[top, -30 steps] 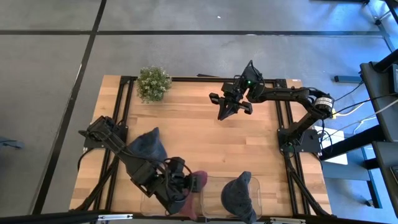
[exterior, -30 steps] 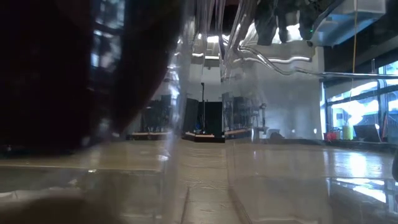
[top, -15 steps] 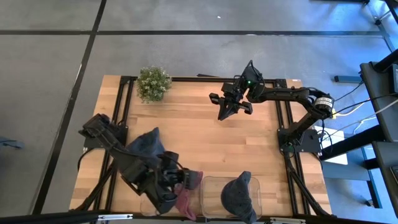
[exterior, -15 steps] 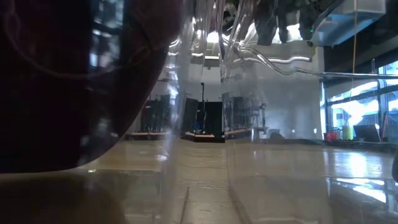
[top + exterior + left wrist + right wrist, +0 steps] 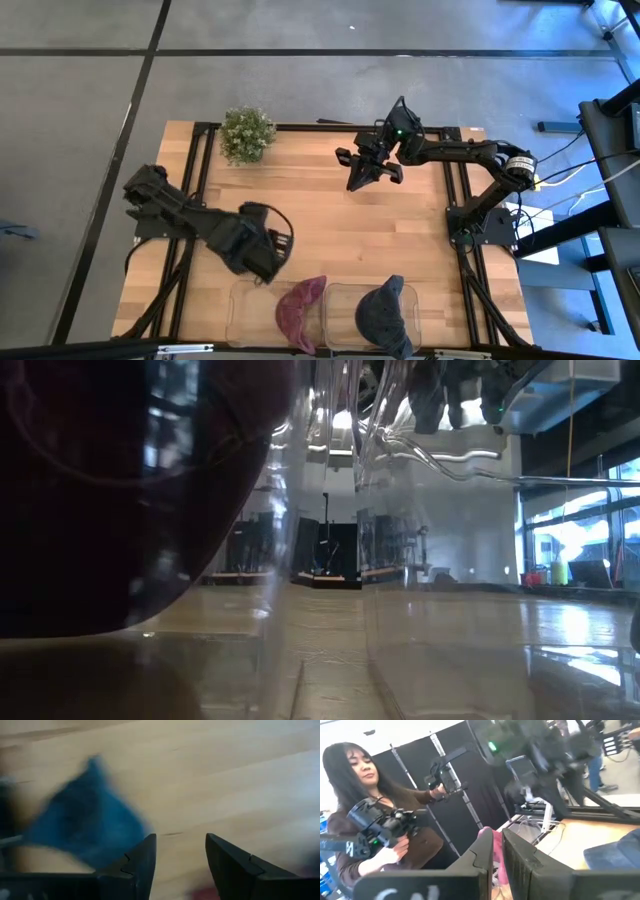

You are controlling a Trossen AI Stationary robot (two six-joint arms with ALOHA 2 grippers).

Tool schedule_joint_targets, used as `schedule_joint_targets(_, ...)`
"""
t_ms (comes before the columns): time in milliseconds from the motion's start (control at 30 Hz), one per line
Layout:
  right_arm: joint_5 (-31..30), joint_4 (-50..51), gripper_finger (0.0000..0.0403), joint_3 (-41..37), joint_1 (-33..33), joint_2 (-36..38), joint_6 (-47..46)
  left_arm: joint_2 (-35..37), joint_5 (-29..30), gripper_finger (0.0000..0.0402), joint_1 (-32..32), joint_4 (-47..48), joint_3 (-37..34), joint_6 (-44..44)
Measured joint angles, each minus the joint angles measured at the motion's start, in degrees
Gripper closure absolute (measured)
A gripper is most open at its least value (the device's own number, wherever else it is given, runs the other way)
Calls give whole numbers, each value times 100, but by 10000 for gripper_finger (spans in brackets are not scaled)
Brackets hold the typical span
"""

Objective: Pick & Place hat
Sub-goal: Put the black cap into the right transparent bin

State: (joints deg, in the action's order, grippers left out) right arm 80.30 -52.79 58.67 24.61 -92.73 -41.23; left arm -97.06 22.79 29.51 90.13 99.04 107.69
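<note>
A maroon hat (image 5: 300, 303) lies in the left clear bin (image 5: 248, 305) at the table's near edge, draped over the bin's right wall; in the low view it is a dark mass (image 5: 100, 500) behind the clear wall. A dark grey hat (image 5: 385, 312) sits in the right clear bin (image 5: 345, 298). A blue hat (image 5: 85, 822) lies on the wood under the left arm. My left gripper (image 5: 268, 262) (image 5: 179, 855) hovers open and empty above the table, between the blue hat and the bins. My right gripper (image 5: 362, 175) (image 5: 497, 852) is shut and held high over the far part.
A small potted plant (image 5: 246, 134) stands at the far left corner. The bins' clear walls (image 5: 330, 510) rise along the near edge. Bare wood lies mid-table between the arms. Beyond the table a person (image 5: 370, 820) holds the hand controls of two small robot arms.
My left gripper has let go of the maroon hat and drawn back from the left bin, moving toward the table's far and left side. The maroon hat has dropped and settled in the bin, over its right wall. The right arm has kept still.
</note>
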Motion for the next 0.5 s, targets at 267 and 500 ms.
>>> schedule_joint_targets(267,-350,466,361,0,-45,0,422,1557,-211,241,-543,-330,-2183,-359)
schedule_joint_targets(500,-729,563,361,-2,-45,0,444,2849,-661,242,-992,-812,-3902,-509)
